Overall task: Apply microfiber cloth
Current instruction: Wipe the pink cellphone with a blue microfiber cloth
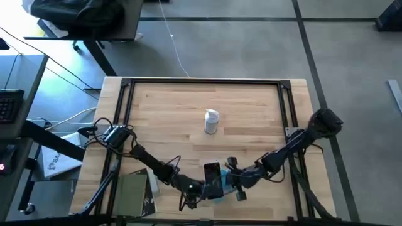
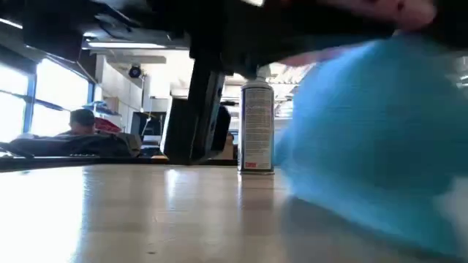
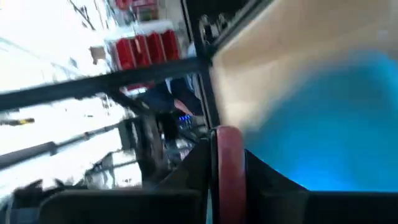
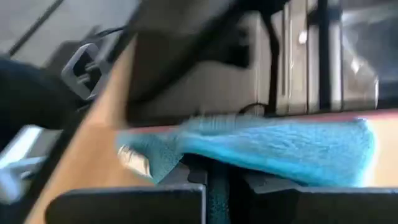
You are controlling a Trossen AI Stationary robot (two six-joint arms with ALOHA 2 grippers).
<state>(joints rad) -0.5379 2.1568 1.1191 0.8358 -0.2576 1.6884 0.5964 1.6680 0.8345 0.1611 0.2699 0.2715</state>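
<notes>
Grey floor (image 1: 251,44) with dark seams; bright windows (image 2: 51,95) left; person (image 2: 82,120) seated beyond.

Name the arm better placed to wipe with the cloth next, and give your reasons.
Right, probably. In its wrist view the microfiber cloth drapes across the right gripper. The left gripper sits beside it.

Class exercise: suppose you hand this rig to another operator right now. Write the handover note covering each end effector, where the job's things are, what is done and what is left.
Left end effector: at the table's near edge, against the microfiber cloth; grip not visible.
Right end effector: meets the cloth from the other side; cloth lies between its fingers in the right wrist view.
Flat dark object: at the cloth.
White bottle: upright mid-table, untouched.
Done: cloth brought to the object.
Left: wiping, apparently; progress cannot be judged.
</notes>
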